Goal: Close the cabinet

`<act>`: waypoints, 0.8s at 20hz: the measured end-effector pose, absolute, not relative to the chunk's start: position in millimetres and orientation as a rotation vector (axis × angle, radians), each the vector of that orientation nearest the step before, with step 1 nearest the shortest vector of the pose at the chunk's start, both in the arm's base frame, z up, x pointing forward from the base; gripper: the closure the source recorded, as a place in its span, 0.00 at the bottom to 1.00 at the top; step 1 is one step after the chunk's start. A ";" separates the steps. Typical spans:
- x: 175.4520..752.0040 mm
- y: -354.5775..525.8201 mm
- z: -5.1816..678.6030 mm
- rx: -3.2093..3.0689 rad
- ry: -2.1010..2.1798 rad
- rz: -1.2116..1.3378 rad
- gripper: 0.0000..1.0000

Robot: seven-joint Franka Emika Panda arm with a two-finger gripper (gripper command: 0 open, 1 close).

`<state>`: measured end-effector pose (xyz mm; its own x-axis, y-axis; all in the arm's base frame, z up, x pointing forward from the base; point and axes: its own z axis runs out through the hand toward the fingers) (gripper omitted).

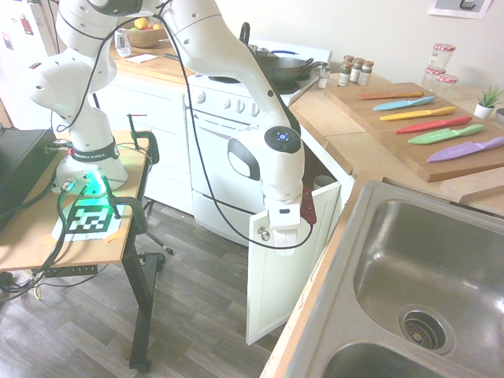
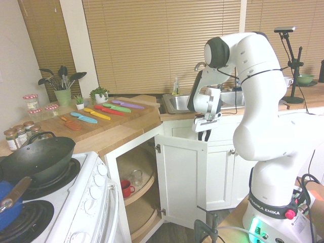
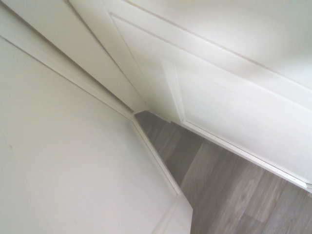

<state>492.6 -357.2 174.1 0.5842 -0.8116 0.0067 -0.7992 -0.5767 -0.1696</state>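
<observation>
Cabinet [image 2: 182,174] stands with its one door open. Six knives [image 1: 429,122] lie on the table [image 1: 335,118]. Whether the one pincer [image 2: 205,134] is wide or narrow, I cannot tell.

Grey plank floor [image 1: 71,331]; wooden blinds [image 2: 152,45].

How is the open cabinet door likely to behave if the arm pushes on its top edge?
The cabinet door looks like a stiff panel, so it probably won't flex. Hinges show on one side, so it should swing shut rather than slide or tip. The gripper sits at the top edge; painted white, that edge may be slick.
</observation>
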 end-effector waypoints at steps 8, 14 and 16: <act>497.0 -351.7 174.8 -2.674 1.345 -0.132 1.00; 503.1 -336.1 175.1 -2.714 1.301 -0.147 1.00; 502.7 -324.6 175.0 -2.736 1.280 -0.159 1.00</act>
